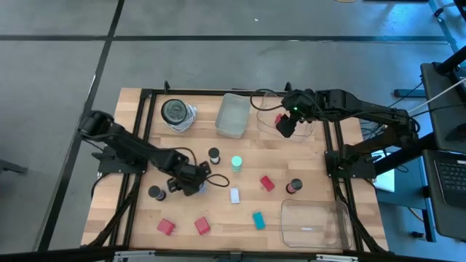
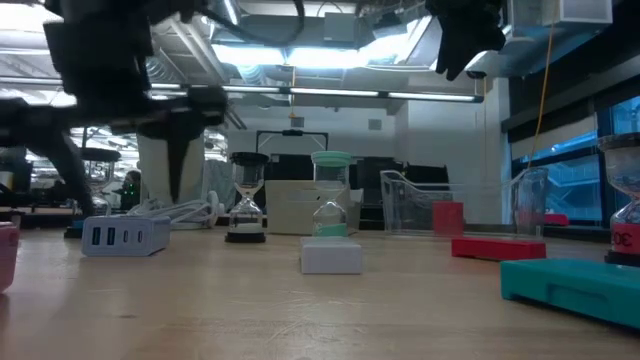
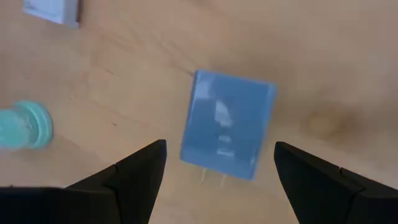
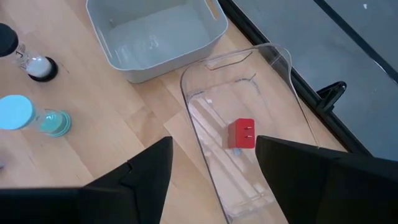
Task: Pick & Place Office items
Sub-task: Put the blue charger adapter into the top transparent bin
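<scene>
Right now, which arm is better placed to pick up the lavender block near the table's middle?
Left. The left pincer hangs open directly over the lavender block, fingers on either side. The right pincer is open over the clear tray holding a red block.

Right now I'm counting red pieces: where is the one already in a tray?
In the high view the red block lies inside the clear tray at the table's far right, beside the grey bin, under the open right gripper.

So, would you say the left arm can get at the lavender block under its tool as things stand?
Probably yes. The left tool hangs open right above the lavender block, one finger on each side, and the wood around the block is bare; the green hourglass stands well off to one side.
</scene>
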